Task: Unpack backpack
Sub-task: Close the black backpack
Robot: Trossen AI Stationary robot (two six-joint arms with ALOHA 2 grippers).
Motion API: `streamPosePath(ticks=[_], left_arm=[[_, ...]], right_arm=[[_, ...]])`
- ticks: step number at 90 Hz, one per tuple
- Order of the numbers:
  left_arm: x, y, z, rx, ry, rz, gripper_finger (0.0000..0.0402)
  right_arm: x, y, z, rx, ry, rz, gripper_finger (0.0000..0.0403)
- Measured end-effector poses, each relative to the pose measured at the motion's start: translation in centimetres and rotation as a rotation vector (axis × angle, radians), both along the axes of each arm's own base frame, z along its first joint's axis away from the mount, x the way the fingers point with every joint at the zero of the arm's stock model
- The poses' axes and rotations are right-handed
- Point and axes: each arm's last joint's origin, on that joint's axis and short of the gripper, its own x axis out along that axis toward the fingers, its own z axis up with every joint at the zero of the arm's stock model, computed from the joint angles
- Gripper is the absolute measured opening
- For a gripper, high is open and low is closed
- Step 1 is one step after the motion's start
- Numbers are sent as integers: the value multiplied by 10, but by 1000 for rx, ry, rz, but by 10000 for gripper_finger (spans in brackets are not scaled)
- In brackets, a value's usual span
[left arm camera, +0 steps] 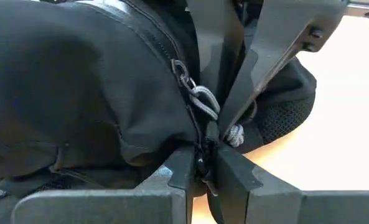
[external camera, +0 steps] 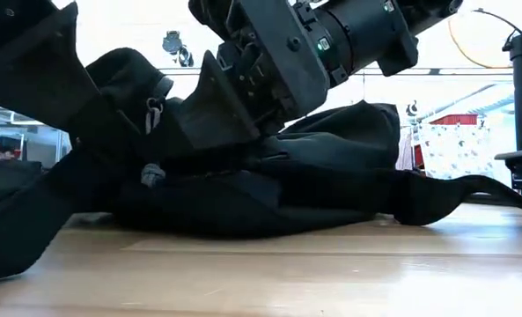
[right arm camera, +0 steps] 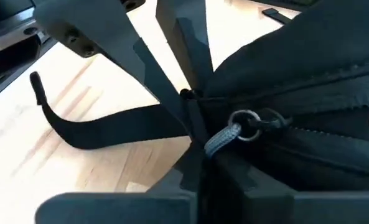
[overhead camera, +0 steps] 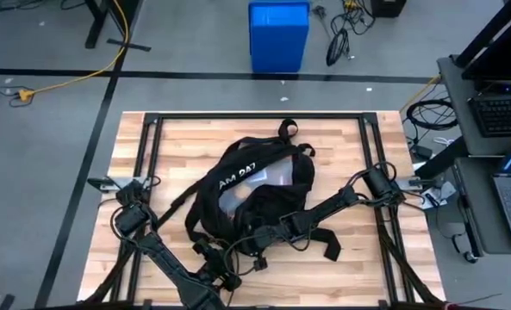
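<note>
Backpack pinched at its near edge by both grippers; zipper not yet opened.

High view: backpack is laid mid-table, arms converged on its near side. Left wrist: left gripper is seen clamped on fabric by the zipper pull. Right wrist: right gripper is closed on the same seam. Next, judged: zipper pull must be regrasped and drawn open.

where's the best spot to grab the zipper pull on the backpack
Grip the grey cord loop hanging from the metal ring on the backpack, probably from the near edge where both grippers already meet. It stands free of the fabric, so fingers can close around it.
</note>
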Motion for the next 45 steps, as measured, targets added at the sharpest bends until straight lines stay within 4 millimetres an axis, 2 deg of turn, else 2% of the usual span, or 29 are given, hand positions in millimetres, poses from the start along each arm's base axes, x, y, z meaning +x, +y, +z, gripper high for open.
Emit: streamPosePath(ticks=[14, 28, 45], left_arm=[[-1, -1, 2, -17, 10, 2, 36], [-3, -3, 2, -28, 30, 2, 36], [-5, -3, 2, -28, 40, 2, 36]], right_arm=[[-5, -1, 11, 6, 35, 46, 2], [-13, -3, 38, 8, 39, 75, 1], [-23, -6, 58, -19, 64, 89, 1]])
